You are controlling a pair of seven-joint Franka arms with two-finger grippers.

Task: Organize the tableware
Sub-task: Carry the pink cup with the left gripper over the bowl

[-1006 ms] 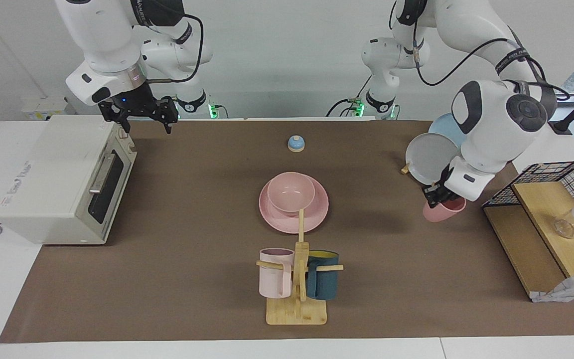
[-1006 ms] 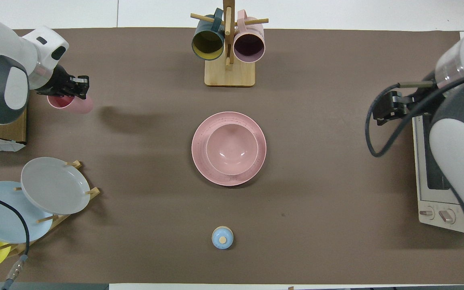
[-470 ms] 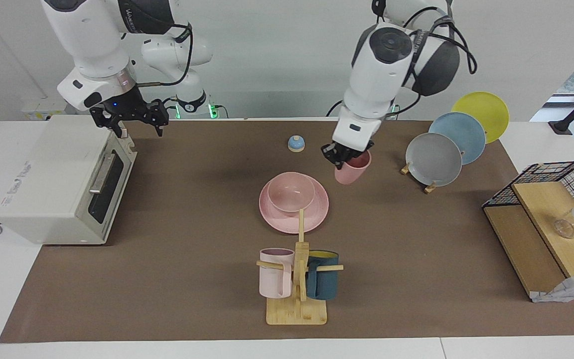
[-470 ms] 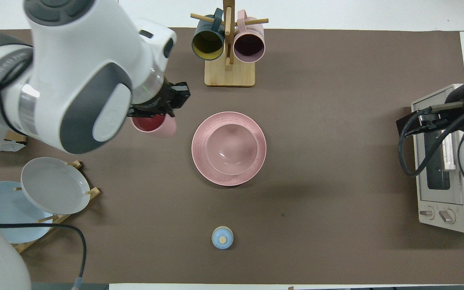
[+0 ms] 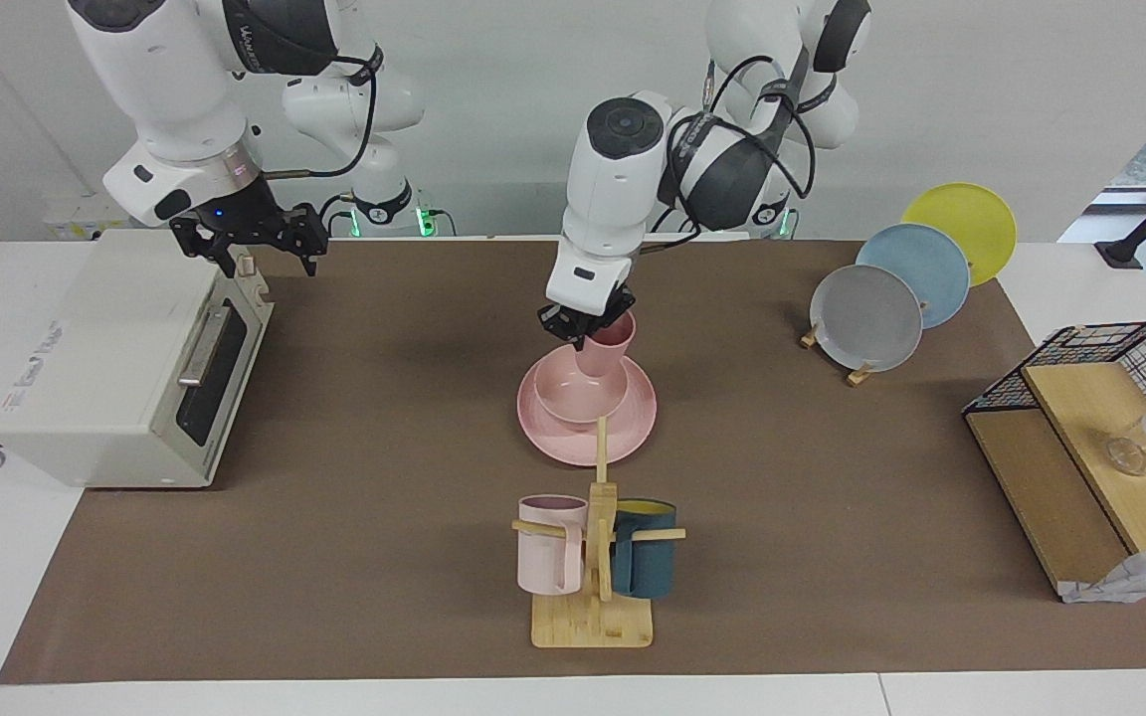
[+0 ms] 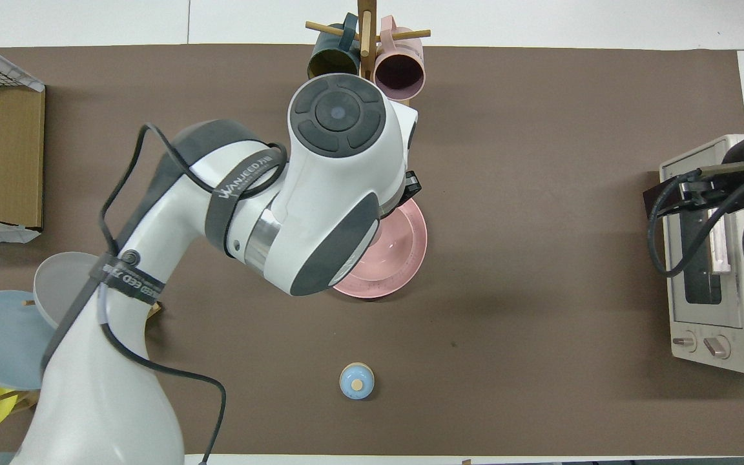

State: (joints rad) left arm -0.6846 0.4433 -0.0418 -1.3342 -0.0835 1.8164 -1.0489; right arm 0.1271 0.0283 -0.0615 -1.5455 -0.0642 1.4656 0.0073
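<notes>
Brown matting (image 5: 334,557) covers the long table under white walls, and at its middle the left gripper (image 5: 586,326) pinches the rim of the pink cup (image 5: 606,350), holding it upright at the pink bowl (image 5: 573,398); whether its base rests on the bowl's floor I cannot tell. The bowl sits on the pink plate (image 5: 633,423). Only the facing view shows this grasp: from overhead the left arm's bulky wrist hides most of the cup and gripper, leaving part of the bowl and plate (image 6: 404,258) in sight. That arm reaches from its base in a high arch, forearm bent steeply down over the stack. The right gripper (image 5: 255,239) hangs with fingers spread and nothing between them over the top of the white toaster oven (image 5: 105,358), its arm waiting at that end of the table. Farther from the robots than the plate stands a wooden mug tree (image 5: 593,597) carrying a pale pink mug (image 5: 548,547) and a dark teal mug (image 5: 645,557). Nearer the robots sits a small blue bell (image 5: 591,286). Toward the left arm's end, grey (image 5: 861,316), blue (image 5: 921,264) and yellow (image 5: 966,219) plates lean in a rack, with a wire-topped wooden shelf (image 5: 1080,438) beside them.
</notes>
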